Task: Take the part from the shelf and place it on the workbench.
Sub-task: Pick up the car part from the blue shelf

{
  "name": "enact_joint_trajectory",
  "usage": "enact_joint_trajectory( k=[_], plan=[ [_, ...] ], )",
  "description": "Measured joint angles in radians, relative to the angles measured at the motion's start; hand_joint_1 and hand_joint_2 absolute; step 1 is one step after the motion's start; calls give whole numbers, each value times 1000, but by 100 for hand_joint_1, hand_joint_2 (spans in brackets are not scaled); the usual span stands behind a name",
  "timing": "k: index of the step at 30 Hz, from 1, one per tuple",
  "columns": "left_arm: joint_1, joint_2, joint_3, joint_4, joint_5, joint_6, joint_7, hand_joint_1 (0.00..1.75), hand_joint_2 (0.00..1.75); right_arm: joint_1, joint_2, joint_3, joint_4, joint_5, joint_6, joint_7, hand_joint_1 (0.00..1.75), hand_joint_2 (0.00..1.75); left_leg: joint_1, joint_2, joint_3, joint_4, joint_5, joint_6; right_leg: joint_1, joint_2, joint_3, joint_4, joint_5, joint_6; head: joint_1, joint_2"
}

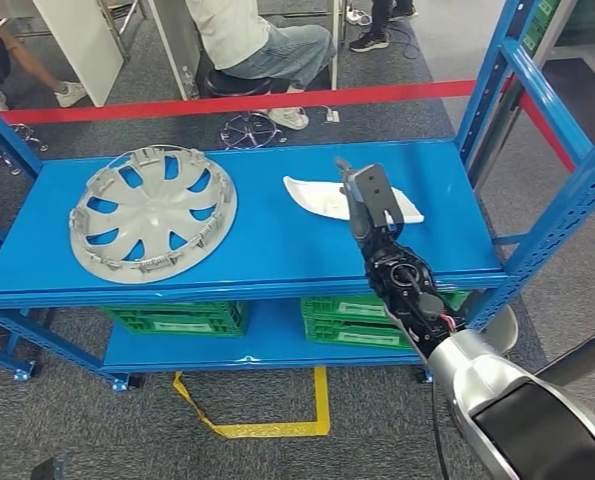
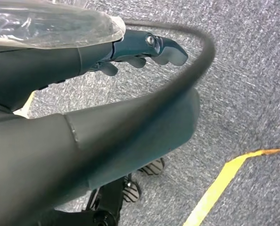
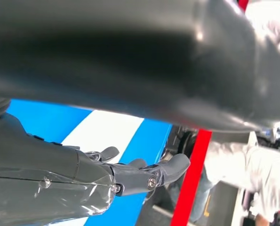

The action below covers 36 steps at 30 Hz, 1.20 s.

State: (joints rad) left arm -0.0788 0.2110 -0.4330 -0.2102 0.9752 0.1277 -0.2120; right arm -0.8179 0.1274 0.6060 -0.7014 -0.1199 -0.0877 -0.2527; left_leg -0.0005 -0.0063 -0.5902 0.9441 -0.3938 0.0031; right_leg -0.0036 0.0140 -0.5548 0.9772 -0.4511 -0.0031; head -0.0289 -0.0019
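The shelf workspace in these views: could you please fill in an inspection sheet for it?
Surface: blue top shelf, metal, open-sided.
Job's things: white flat part lies on the shelf's right half; grey wheel cover lies on its left half.
Clutter: green crates on the lower shelf.
Robot hands: right robot hand is over the white part with fingers extended, holding nothing; left robot hand hangs above the carpet, empty.
Cables: black cable arcs past the left robot hand.
Surroundings: grey carpet, yellow floor tape, red barrier tape, seated person behind it.
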Motion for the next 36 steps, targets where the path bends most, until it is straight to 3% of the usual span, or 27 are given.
enact_joint_trajectory(
  k=[8, 10, 12, 14, 15, 16, 17, 19, 20, 22, 26, 28, 30, 31, 32, 33, 36],
  plan=[
    [0, 0, 0, 0, 6, 2, 0, 0, 0, -7, 15, 17, 0, 14, 7, -3, 0, 0, -2, 0, -2, -1, -5, 4, 1, -2, 2, -4, -3, 0, -16, 0],
    [0, 0, 0, 0, 3, -2, 0, 0, 0, -10, 16, 18, -1, 18, 2, -1, 0, 0, 6, 1, 8, -18, 0, 2, 3, -3, 2, -3, -8, 4, -17, 0],
    [1, 0, 0, 0, -1, -6, 0, 0, 0, -12, 15, 18, -2, 22, -1, 3, 0, 0, 14, 3, 23, -36, 5, 1, 4, -5, -20, 51, -43, 13, -8, 0],
    [1, 0, -1, 0, -4, -8, 0, 0, 0, -10, 14, 19, -1, 23, -2, 6, 0, 0, 14, 2, 29, -38, 3, 3, 0, -6, -82, 183, -103, 23, 4, 0],
    [1, 0, -1, 0, -5, -8, 0, 0, 0, -8, 13, 19, -1, 23, -2, 6, 0, 0, 15, 1, 29, -37, 2, 3, -2, -6, -113, 242, -123, 28, 8, 0],
    [2, 0, -1, 0, -5, -8, 0, 0, 0, -4, 12, 20, 0, 23, -3, 7, 0, 0, 17, -1, 31, -36, 0, 2, -5, -6, -131, 271, -123, 32, 11, 0],
    [2, -1, -1, 0, -5, -8, 0, 0, 0, -2, 11, 20, 0, 23, -3, 7, 0, 0, 20, -3, 32, -35, -3, -1, -8, -6, -128, 258, -103, 35, 15, 0],
    [3, -2, -2, 0, -5, -8, 0, 0, 0, -1, 11, 20, 0, 23, -3, 7, 0, 0, 26, -9, 37, -27, -11, -12, -15, -4, -70, 126, -28, 42, 24, 0],
    [3, -1, -2, 0, -5, -8, 0, 0, 0, -2, 10, 20, 0, 23, -3, 8, 0, 0, 28, -12, 37, -23, -15, -18, -15, 1, -40, 63, -5, 44, 29, 0],
    [1, 0, -2, 0, -6, -8, 0, 0, 0, -2, 9, 21, 0, 24, -5, 10, 0, 0, 27, -18, 31, -13, -19, -31, -15, 8, -7, 3, 5, 33, 36, 0],
    [3, 0, -2, 0, -6, -8, 1, 0, 0, -3, 8, 22, -4, 28, -11, 15, 0, 0, 29, -16, 19, 9, -29, -50, -10, 4, -3, 1, 9, -1, 28, 0],
    [1, 0, -3, 0, -7, -8, 1, 0, 0, -5, 8, 22, -8, 31, -12, 17, 0, 0, 29, -5, -28, 108, -78, -54, -11, 0, 0, -3, 10, -13, 15, 0],
    [0, 0, -3, 0, -7, -9, 1, 0, 0, -3, 8, 22, -9, 34, -12, 20, 0, 0, 27, -1, -109, 258, -136, -54, -5, -6, 1, -3, 8, -20, 0, 0],
    [0, 0, -3, 0, -7, -9, 1, 0, 0, 0, 8, 22, -9, 35, -12, 22, 0, 0, 26, -1, -139, 308, -147, -52, -2, -8, 1, -3, 7, -22, -5, 0],
    [1, -1, -3, 0, -7, -9, 1, 0, 0, 2, 8, 22, -9, 37, -12, 24, 0, 0, 25, -1, -151, 322, -141, -48, 1, -9, 1, -3, 6, -23, -8, 0],
    [2, -1, -4, 0, -7, -9, 1, 0, 0, 3, 8, 22, -10, 39, -13, 27, 0, 0, 23, -1, -144, 298, -118, -42, 4, -11, 2, -3, 5, -24, -11, 0],
    [1, 2, -6, 0, -7, -9, 0, 0, 0, 1, 7, 20, -17, 47, -16, 32, 0, 0, 5, 12, -44, 83, -23, -16, 10, -14, 5, -4, 3, -25, -18, 0]
  ],
)
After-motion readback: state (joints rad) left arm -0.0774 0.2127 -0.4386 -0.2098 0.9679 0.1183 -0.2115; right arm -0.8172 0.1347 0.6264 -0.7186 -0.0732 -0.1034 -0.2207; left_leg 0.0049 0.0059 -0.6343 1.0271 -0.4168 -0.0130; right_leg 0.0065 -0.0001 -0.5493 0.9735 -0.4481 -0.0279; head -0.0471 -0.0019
